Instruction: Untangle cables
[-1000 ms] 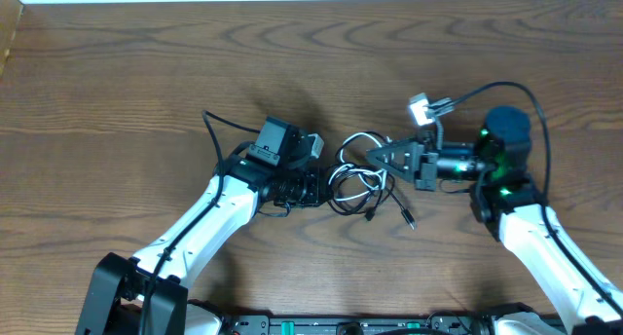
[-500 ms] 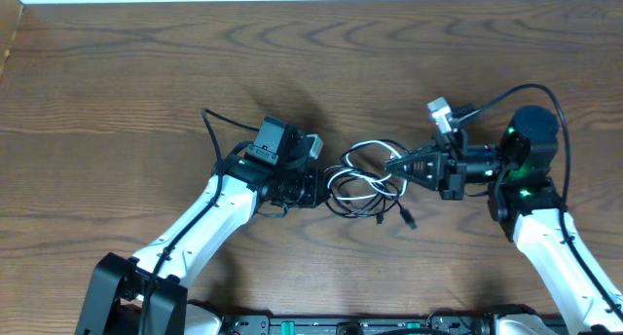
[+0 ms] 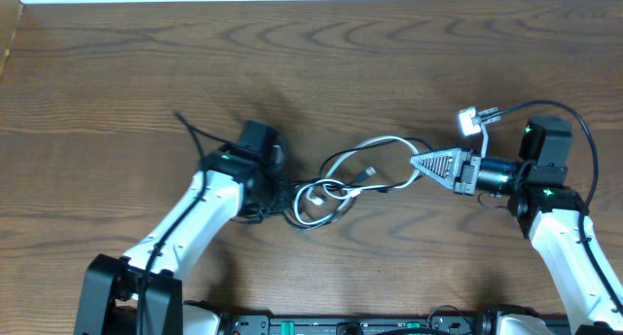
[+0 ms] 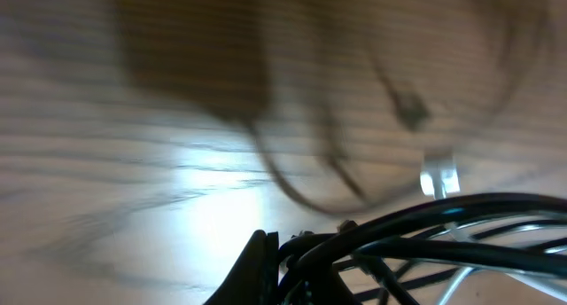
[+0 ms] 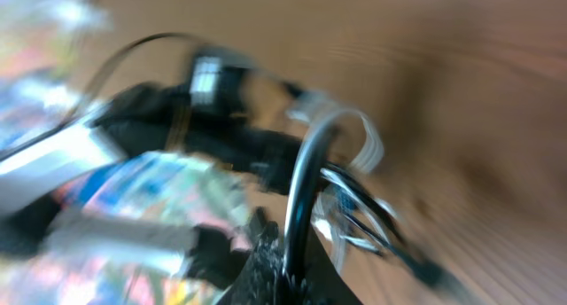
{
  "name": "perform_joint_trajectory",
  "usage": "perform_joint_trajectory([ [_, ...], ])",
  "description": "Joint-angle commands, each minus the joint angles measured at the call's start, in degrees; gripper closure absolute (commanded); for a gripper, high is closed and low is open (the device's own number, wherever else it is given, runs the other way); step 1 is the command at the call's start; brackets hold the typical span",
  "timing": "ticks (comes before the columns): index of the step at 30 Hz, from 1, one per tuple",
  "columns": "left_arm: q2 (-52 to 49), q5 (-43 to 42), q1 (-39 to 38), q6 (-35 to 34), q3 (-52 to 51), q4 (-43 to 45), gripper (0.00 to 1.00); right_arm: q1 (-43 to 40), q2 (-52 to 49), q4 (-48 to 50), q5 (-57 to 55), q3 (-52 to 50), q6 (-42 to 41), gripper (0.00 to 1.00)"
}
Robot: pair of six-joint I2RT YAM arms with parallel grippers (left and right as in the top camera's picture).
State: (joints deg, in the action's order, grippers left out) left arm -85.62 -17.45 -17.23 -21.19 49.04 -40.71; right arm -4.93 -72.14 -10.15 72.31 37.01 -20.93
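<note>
The counter (image 3: 117,72) is dark wood. The left arm (image 3: 185,228) reaches in from the lower left edge, and the left hand (image 3: 282,192) lies low at the left end of the cables (image 3: 336,184). In the overhead view its fingertips are buried in the tangle. The left wrist view is blurred, but it shows a dark fingertip (image 4: 259,268) pressed together with its mate and several black strands (image 4: 443,218) bunched right against it, so this hand is clamped on the cables.

The cables lie near the middle of the counter, between the two hands. The knot sits just beside the left hand, where a white cable (image 3: 310,204) curls in a small loop through the black ones. From there, thin loops arch up and to the right, and one small plug end (image 3: 368,170) lies inside them.

Further right, a black cable (image 3: 404,179) runs to the pointed tip of the right hand (image 3: 417,162), which aims left, level with the counter. Its fingers are together, pinching that black cable. The right wrist view, also blurred, shows the cable (image 5: 301,190) rising from between the fingers (image 5: 266,261). The right arm (image 3: 565,238) comes in from the lower right corner.
</note>
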Motion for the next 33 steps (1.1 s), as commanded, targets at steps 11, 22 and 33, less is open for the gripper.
perform_joint_trajectory([
  [11, -0.1, -22.3, 15.5, 10.6, 0.2, 1.0, 0.93, -0.9, 1.0, -15.0, -49.8, 0.6, -7.8, 0.99],
  [22, -0.1, -29.9, 14.7, 13.7, 0.1, 1.6, 0.89, 2.2, 1.0, -12.5, -35.8, 0.6, 0.8, 0.47],
  [33, -0.1, -29.5, 6.5, 12.3, 0.1, 5.7, 0.7, 13.1, 1.0, -12.8, -44.7, 0.6, -6.5, 0.37],
])
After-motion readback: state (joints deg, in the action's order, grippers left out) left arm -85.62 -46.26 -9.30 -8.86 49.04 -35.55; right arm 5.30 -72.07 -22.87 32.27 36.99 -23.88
